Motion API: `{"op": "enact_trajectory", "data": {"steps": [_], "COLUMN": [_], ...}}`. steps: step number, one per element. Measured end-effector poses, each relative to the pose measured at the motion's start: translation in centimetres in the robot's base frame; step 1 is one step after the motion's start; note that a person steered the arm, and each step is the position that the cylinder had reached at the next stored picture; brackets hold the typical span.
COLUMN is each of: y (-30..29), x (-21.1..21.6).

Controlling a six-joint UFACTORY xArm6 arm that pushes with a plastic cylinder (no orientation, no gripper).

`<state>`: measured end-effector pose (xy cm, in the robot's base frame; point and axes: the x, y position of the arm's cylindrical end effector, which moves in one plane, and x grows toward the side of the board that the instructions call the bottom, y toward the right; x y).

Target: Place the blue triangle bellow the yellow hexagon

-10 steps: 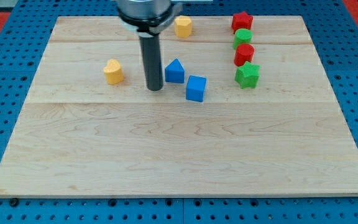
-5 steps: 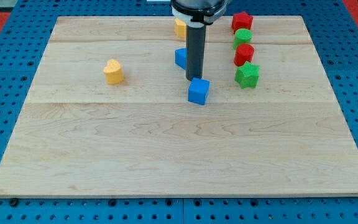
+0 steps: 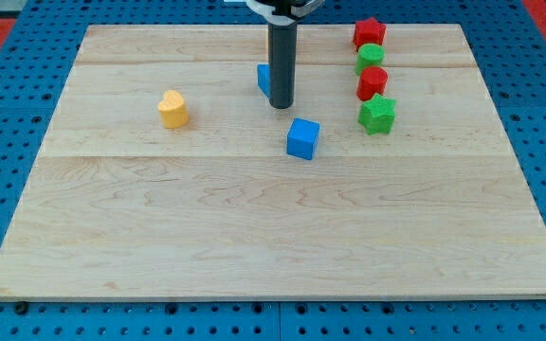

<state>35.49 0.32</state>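
Note:
My tip (image 3: 281, 105) rests on the board near the view's top centre, just right of and touching the blue triangle (image 3: 263, 80), which the rod mostly hides; only its left edge shows. The yellow hexagon is hidden behind the rod and arm at the view's top. A blue cube (image 3: 302, 138) lies a little below and right of my tip.
A yellow heart (image 3: 172, 108) sits at the view's left. A column at the upper right holds a red star (image 3: 369, 32), a green round block (image 3: 371, 55), a red block (image 3: 373, 82) and a green star (image 3: 377, 114). The wooden board (image 3: 273, 246) lies on blue pegboard.
The rod swung from left of the blue triangle to its right side and pushed it up toward the view's top. The yellow hexagon became hidden behind the arm. The blue cube shifted slightly.

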Motion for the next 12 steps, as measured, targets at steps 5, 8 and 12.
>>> {"op": "enact_trajectory", "data": {"steps": [5,8,12], "y": [-2.4,-3.6,-6.4], "x": [-4.2,-5.3,-7.8]}}
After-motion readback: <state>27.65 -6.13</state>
